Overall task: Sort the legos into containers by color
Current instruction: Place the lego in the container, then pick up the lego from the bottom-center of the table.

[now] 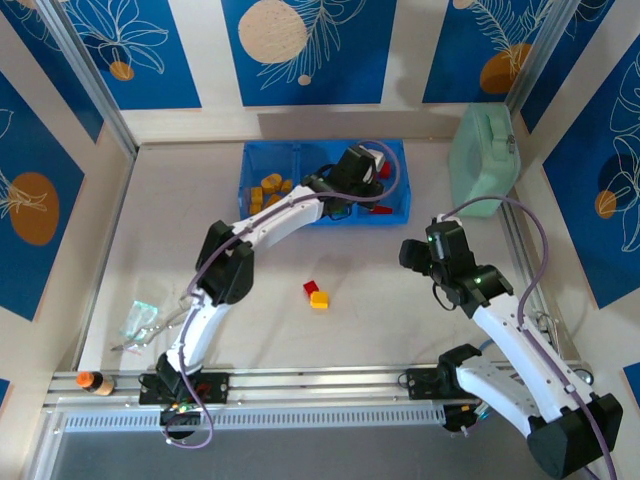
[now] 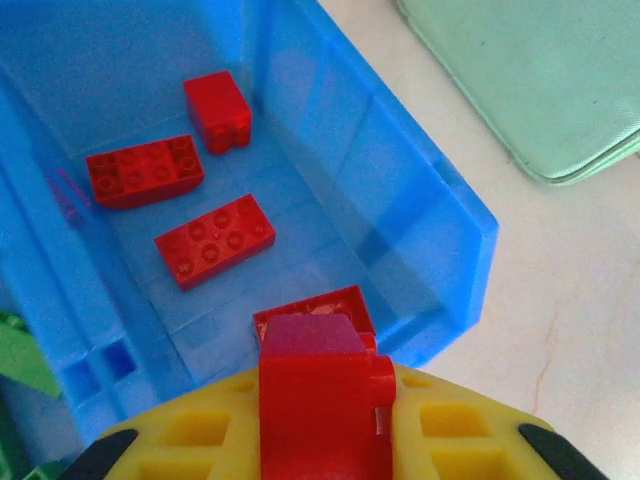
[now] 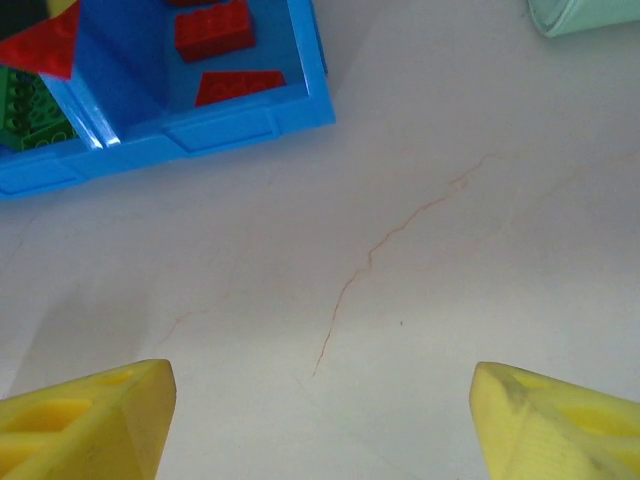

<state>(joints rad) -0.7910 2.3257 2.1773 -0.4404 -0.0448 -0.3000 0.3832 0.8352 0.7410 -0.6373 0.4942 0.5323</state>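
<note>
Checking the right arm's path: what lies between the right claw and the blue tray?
Bare table, crossed only by a thin reddish hairline mark. The right wrist view shows it, from the open right claw up to the blue tray.

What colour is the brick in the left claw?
Red brick; left wrist view shows it best.

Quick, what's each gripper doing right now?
Left gripper: shut on a red brick.
Right gripper: open, holding nothing.
</note>
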